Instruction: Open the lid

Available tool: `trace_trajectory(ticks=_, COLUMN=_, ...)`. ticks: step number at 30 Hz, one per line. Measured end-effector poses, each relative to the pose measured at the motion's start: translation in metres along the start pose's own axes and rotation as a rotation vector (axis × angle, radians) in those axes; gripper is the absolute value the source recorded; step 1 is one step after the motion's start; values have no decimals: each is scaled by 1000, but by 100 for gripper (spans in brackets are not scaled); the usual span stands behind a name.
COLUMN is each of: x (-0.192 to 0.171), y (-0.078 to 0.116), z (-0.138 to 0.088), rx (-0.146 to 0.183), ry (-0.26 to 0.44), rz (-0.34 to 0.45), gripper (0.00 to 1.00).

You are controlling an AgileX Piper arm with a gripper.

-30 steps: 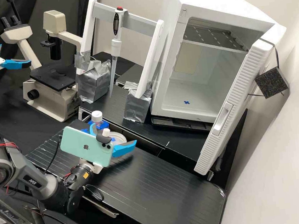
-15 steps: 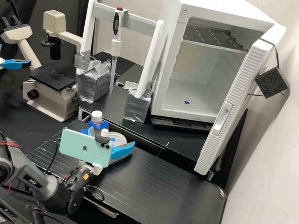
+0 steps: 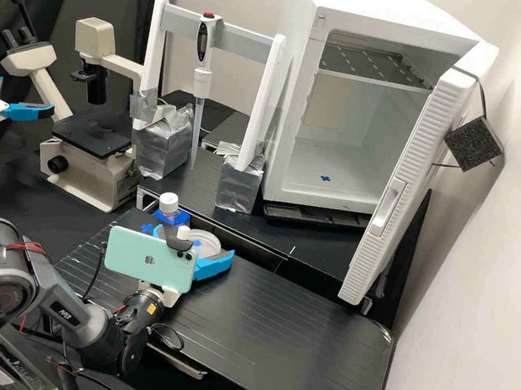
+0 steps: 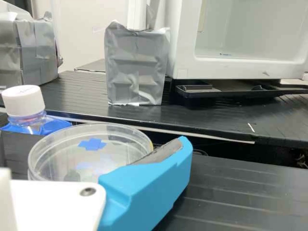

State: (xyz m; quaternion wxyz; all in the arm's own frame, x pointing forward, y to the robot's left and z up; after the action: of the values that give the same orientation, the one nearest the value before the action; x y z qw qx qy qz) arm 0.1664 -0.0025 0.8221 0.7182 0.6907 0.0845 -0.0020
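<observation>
We judged it somewhere around the grip, pre-lift: gripper (image 3: 196, 241) at the dish (image 3: 216, 244), dish & its lid (image 4: 115, 137) betw. the fingers; contact w/ rim we couldn't tell. Next move needed fingers lvl w/ lid edge, gentle hold, then lift.

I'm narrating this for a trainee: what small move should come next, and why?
Probably make sure the gripper has a gentle hold at the lid edge, and only then raise it to lift the lid off the round clear dish. In the high view the dish lies between its fingers; in the wrist view one blue finger overlaps the rim, but whether the fingers touch it can't be told, so the hold needs checking before the lift.
</observation>
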Motion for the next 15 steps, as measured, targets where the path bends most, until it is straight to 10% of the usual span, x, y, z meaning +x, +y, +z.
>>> trace_trajectory(ticks=15, x=0, y=1, z=1, rx=7, ry=-9, rz=15, gripper=0)
